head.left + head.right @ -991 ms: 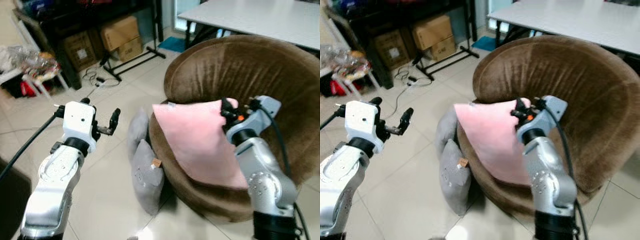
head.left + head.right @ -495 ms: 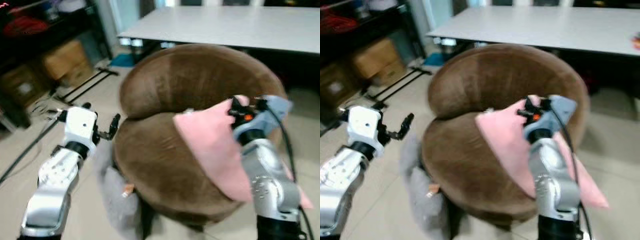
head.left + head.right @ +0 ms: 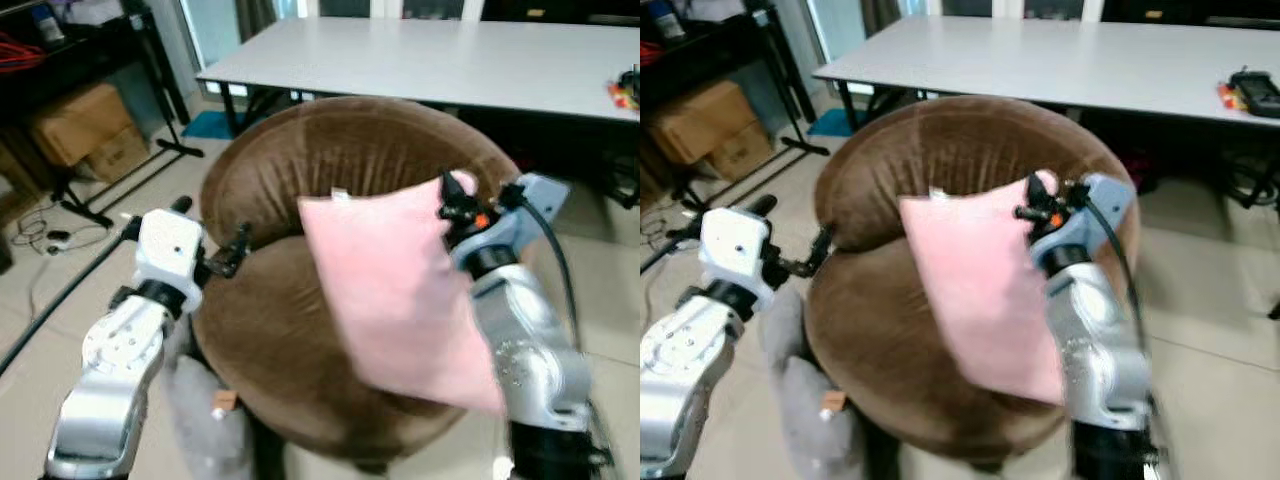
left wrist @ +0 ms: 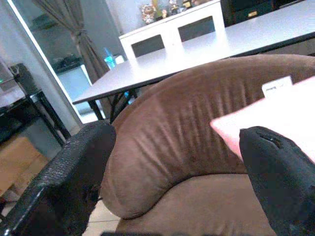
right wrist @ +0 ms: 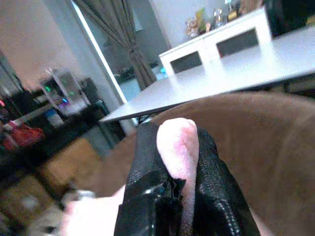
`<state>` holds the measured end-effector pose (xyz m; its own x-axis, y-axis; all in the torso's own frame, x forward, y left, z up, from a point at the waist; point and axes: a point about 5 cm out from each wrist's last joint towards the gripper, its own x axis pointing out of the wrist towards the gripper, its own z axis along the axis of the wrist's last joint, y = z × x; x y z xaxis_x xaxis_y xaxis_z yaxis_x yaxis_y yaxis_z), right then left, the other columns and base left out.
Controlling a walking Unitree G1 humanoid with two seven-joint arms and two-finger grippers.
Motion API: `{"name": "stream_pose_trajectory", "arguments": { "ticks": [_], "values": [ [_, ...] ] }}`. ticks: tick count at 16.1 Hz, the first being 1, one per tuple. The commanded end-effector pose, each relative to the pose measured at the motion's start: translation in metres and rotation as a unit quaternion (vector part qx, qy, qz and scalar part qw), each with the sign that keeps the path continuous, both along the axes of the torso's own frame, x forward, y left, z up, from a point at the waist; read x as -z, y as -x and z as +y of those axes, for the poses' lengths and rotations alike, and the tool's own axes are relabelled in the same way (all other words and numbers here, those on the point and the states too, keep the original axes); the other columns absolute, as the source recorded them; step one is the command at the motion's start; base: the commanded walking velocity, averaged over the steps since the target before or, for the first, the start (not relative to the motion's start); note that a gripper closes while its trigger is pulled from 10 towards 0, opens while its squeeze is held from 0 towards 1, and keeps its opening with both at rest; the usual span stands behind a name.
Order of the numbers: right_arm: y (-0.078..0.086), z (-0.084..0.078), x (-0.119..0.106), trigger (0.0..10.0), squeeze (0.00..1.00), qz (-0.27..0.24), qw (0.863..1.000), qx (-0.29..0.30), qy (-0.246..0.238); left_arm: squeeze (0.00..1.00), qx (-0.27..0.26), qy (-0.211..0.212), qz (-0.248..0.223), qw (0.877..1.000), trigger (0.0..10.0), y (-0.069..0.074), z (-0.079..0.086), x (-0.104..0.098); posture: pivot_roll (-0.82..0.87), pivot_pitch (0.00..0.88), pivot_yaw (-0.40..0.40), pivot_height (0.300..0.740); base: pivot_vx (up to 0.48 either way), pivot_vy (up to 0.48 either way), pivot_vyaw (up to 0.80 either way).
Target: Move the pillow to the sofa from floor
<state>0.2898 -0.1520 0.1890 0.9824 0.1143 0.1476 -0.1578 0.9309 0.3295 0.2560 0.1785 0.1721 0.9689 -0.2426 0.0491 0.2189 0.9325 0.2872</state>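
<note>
Pink pillow (image 3: 400, 290) pinched by corner in right gripper (image 3: 452, 208), hung over brown sofa (image 3: 970, 160); slip risked. Left gripper (image 3: 232, 255) fingers apart, empty.

Tiled floor (image 3: 40, 330), round brown sofa (image 3: 330, 190), grey cushions (image 3: 200, 420), cardboard boxes (image 3: 80, 135)

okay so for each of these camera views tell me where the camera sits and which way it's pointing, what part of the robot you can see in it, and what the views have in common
Left eye view: on the head, looking forward and down at the brown sofa; both silver arms show, the right gripper holding the pink pillow.
Right eye view: the same head camera's other eye, same scene, with grey cushions on the floor.
Left wrist view: along the open left gripper toward the sofa back.
Right wrist view: along the right gripper's fingers, shut on a pillow corner.
Shared: all four show sofa, pillow and white table.
</note>
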Motion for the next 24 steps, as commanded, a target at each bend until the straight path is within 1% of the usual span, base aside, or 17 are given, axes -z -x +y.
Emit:
{"name": "stream_pose_trajectory", "arguments": {
  "ticks": [1, 2, 4, 6, 7, 8, 9, 11, 13, 17, 20, 24],
  "values": [
    [-0.001, 0.015, -0.014, 10.0, 0.00, -0.031, 0.999, -0.031, -0.002, 0.00, -0.021, -0.018, -0.002, 1.000, 10.0, 0.003, 0.010, -0.003, -0.04, 0.000, 0.059, 0.740, 0.000, 0.000, 0.00],
    [-0.003, 0.017, -0.015, 10.0, 0.00, -0.032, 0.999, -0.041, -0.011, 0.00, -0.024, -0.022, -0.004, 0.999, 10.0, 0.004, 0.012, -0.005, -0.03, 0.000, 0.051, 0.740, 0.000, 0.000, 0.80],
    [-0.006, 0.022, -0.020, 10.0, 0.00, -0.037, 0.998, -0.056, -0.010, 0.00, -0.020, -0.024, -0.006, 0.999, 10.0, 0.006, 0.013, -0.008, -0.03, 0.000, 0.047, 0.740, 0.000, 0.000, 0.80],
    [-0.006, 0.023, -0.021, 10.0, 0.00, -0.036, 0.997, -0.054, -0.034, 0.00, -0.019, -0.028, -0.004, 0.999, 10.0, 0.006, 0.014, -0.007, -0.04, 0.000, 0.052, 0.740, 0.000, 0.000, 0.00],
    [-0.007, 0.021, -0.020, 10.0, 0.00, -0.034, 0.998, -0.046, -0.035, 0.00, -0.018, -0.029, -0.003, 0.999, 10.0, 0.005, 0.013, -0.006, -0.05, 0.000, 0.056, 0.740, 0.240, 0.000, 0.00],
    [-0.008, 0.019, -0.019, 10.0, 0.00, -0.032, 0.998, -0.043, -0.023, 0.00, -0.011, -0.030, -0.001, 0.999, 10.0, 0.005, 0.012, -0.007, -0.04, 0.000, 0.056, 0.740, 0.000, 0.000, 0.00],
    [-0.009, 0.018, -0.015, 10.0, 0.00, -0.018, 0.999, -0.043, -0.022, 0.00, -0.007, -0.029, 0.001, 1.000, 10.0, 0.004, 0.011, -0.008, -0.04, 0.000, 0.058, 0.740, 0.244, 0.000, 0.00],
    [-0.010, 0.016, -0.010, 10.0, 0.00, 0.000, 0.999, -0.032, -0.025, 0.00, -0.005, -0.025, 0.005, 1.000, 10.0, 0.004, 0.011, -0.007, -0.04, 0.000, 0.063, 0.740, 0.261, 0.000, -0.80],
    [-0.009, 0.014, -0.009, 10.0, 0.00, 0.001, 0.999, -0.022, -0.023, 0.00, -0.004, -0.022, 0.008, 1.000, 10.0, 0.003, 0.010, -0.005, -0.05, 0.000, 0.067, 0.740, 0.268, 0.000, -0.80],
    [-0.010, 0.014, -0.011, 10.0, 0.00, -0.005, 0.999, -0.027, -0.022, 0.00, -0.001, -0.016, 0.010, 1.000, 10.0, 0.002, 0.009, -0.005, -0.04, 0.000, 0.063, 0.740, 0.272, 0.000, 0.00],
    [-0.009, 0.020, -0.012, 10.0, 0.00, -0.008, 0.999, -0.048, -0.024, 0.00, -0.005, -0.014, 0.010, 1.000, 10.0, 0.002, 0.011, -0.006, -0.04, 0.000, 0.058, 0.740, 0.285, 0.000, 0.00],
    [-0.011, 0.020, -0.013, 10.0, 0.00, -0.012, 0.998, -0.047, -0.028, 0.00, -0.004, -0.014, 0.009, 1.000, 10.0, 0.002, 0.011, -0.006, -0.04, 0.000, 0.062, 0.740, 0.285, 0.000, 0.00]
  ]
}}
